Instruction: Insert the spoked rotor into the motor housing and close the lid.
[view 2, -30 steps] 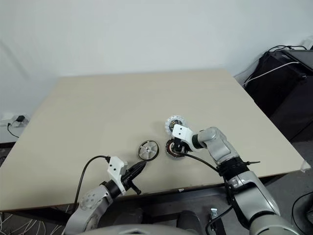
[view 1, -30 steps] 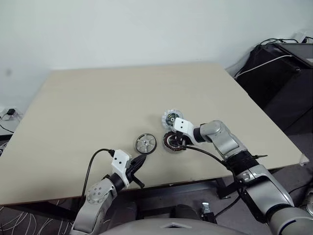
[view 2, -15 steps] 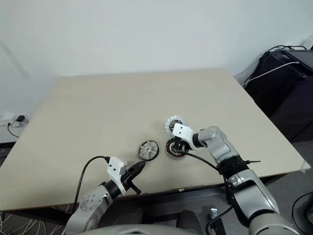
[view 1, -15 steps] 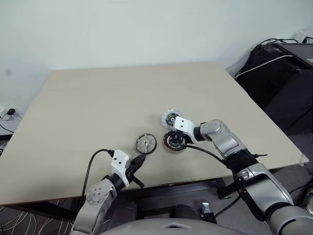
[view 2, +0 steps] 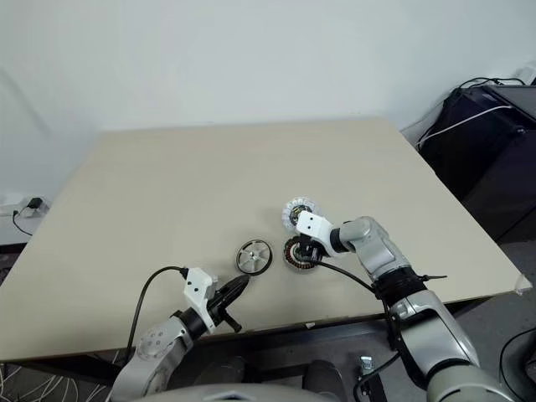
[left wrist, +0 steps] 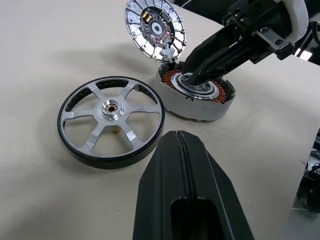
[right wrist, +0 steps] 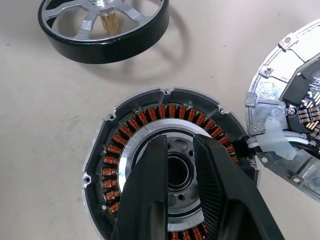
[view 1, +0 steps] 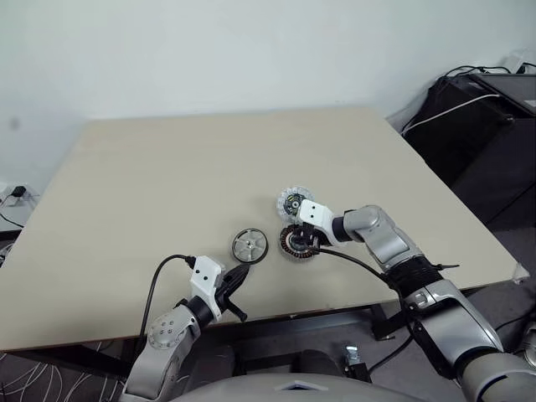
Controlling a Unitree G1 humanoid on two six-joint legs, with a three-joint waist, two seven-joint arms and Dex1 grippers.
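Beige worktop point(view 1: 167, 167), white wall point(view 1: 209, 50), black equipment point(view 1: 486, 126) beside it. We list motor housing point(view 1: 295, 241) between spoked rotor point(view 1: 249, 245) and lid point(view 1: 292, 202). Right hand point(right wrist: 179, 172): fingers slightly parted over the housing's hub. Left hand point(left wrist: 182, 150): pressed together, empty.

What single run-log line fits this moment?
right gripper: fingers inside motor housing centre | left gripper: shut, idle | spoked rotor: on table | lid: off
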